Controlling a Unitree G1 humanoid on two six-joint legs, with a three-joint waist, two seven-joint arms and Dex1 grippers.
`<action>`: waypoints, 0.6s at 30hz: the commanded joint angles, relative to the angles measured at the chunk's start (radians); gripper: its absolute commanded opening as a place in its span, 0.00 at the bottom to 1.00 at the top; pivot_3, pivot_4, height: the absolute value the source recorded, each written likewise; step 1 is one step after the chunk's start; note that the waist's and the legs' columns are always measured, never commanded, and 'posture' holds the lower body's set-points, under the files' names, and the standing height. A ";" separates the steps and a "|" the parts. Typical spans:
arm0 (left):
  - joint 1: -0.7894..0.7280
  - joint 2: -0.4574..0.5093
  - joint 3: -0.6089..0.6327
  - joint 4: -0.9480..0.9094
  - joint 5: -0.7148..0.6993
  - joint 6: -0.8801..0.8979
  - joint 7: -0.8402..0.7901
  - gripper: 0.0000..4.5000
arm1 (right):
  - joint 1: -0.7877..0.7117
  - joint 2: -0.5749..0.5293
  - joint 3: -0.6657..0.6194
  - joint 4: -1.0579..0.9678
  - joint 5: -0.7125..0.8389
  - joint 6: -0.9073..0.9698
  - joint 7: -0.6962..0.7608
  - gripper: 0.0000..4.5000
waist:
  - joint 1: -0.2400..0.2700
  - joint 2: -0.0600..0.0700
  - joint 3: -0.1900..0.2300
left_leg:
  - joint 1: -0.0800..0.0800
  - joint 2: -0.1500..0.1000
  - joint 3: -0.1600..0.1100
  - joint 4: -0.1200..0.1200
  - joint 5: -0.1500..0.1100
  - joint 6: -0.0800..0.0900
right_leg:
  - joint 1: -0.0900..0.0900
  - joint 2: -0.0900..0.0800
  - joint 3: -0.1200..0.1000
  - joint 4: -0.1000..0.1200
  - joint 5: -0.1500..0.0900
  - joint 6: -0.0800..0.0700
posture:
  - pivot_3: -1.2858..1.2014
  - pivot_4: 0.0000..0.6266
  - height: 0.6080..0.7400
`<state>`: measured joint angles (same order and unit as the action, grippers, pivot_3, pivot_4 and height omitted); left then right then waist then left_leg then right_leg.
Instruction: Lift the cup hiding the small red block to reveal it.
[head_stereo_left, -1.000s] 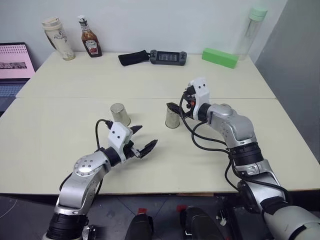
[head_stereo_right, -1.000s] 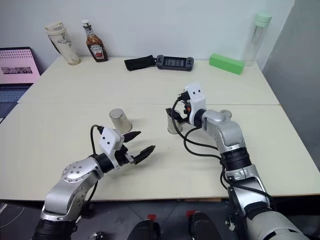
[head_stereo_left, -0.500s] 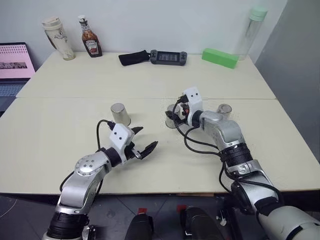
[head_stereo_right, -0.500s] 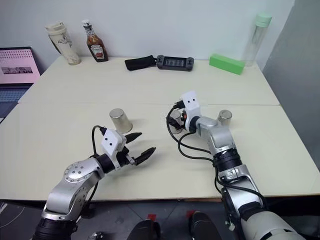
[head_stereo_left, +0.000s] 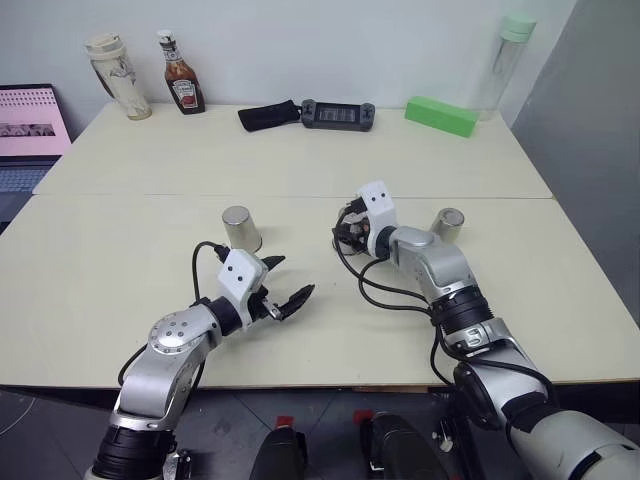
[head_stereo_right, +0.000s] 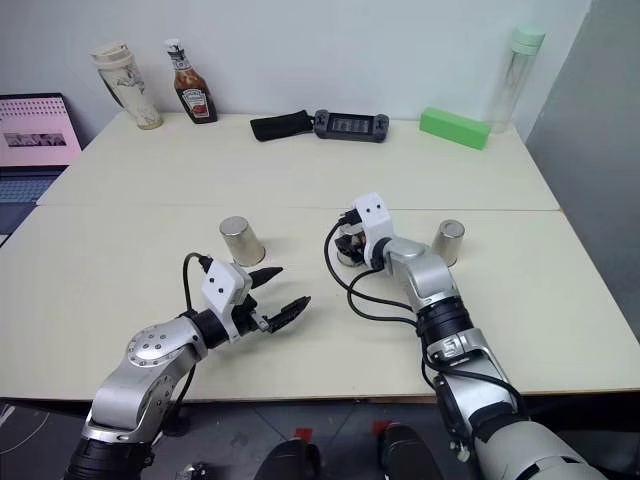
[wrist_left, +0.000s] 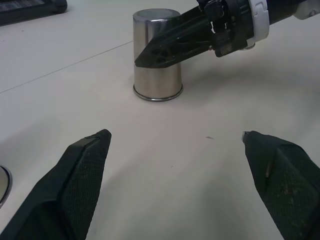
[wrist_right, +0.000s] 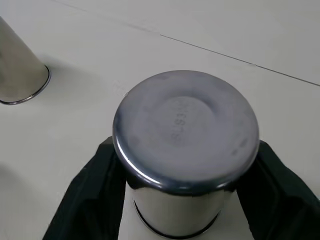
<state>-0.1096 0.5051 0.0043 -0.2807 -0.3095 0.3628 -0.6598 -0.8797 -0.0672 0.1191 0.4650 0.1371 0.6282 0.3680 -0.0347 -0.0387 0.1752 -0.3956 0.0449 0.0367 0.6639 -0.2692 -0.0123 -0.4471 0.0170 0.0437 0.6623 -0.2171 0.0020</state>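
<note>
Three identical silver cups stand upside down on the cream table (head_stereo_left: 150, 300): a left cup (head_stereo_left: 240, 228), a middle cup (wrist_right: 185, 125) and a right cup (head_stereo_left: 449, 223). My right gripper (head_stereo_left: 350, 228) is shut on the middle cup (wrist_left: 157, 82), one black finger (wrist_right: 92, 192) on each outer side of it. The cup's rim rests on the table. My left gripper (head_stereo_left: 290, 278) hovers open in front of the left cup, holding nothing. The small red block is hidden.
Along the table's far edge stand a beige tumbler (head_stereo_left: 118, 75), a ketchup bottle (head_stereo_left: 180, 85), a black case (head_stereo_left: 267, 115), a black controller (head_stereo_left: 335, 113), a green box (head_stereo_left: 440, 115) and a tall clear bottle (head_stereo_left: 505, 65). A laptop (head_stereo_left: 30, 125) sits off the table's left.
My right gripper sank and shifted left around the middle cup, then shut on it. The right cup came into view from behind that arm. The left arm stayed put.
</note>
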 joint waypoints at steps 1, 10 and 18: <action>0.004 0.021 0.004 -0.021 -0.002 -0.022 -0.029 1.00 | -0.015 -0.004 -0.026 -0.148 0.043 0.037 0.036 0.59 | 0.000 0.000 0.000 | 0.000 0.000 0.000 0.000 0.000 0.000 | 0.000 0.000 0.000 0.000 0.000 0.000 | 0.52 0.24 1.00; -0.006 0.032 0.011 -0.007 -0.002 -0.022 -0.047 1.00 | -0.012 -0.108 -0.024 -0.401 0.077 0.243 0.073 0.59 | 0.003 0.000 0.000 | -0.001 0.000 -0.002 0.000 0.000 0.000 | 0.000 0.000 -0.002 0.000 -0.001 0.001 | 0.52 0.24 1.00; -0.019 0.033 0.010 -0.002 -0.001 -0.017 -0.057 1.00 | 0.062 -0.160 -0.009 -0.432 0.066 0.275 0.076 0.59 | 0.002 0.000 0.000 | -0.001 0.000 -0.002 0.000 0.000 0.000 | 0.000 0.000 -0.001 -0.001 -0.001 0.002 | 0.52 0.24 1.00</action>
<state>-0.1196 0.5292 0.0045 -0.2656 -0.3094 0.3620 -0.7112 -0.8083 -0.2129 0.1167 0.0921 0.2008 0.9032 0.4364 -0.0327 -0.0385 0.1753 -0.3964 0.0446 0.0352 0.6641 -0.2692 -0.0123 -0.4469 0.0168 0.0426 0.6616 -0.2185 0.0040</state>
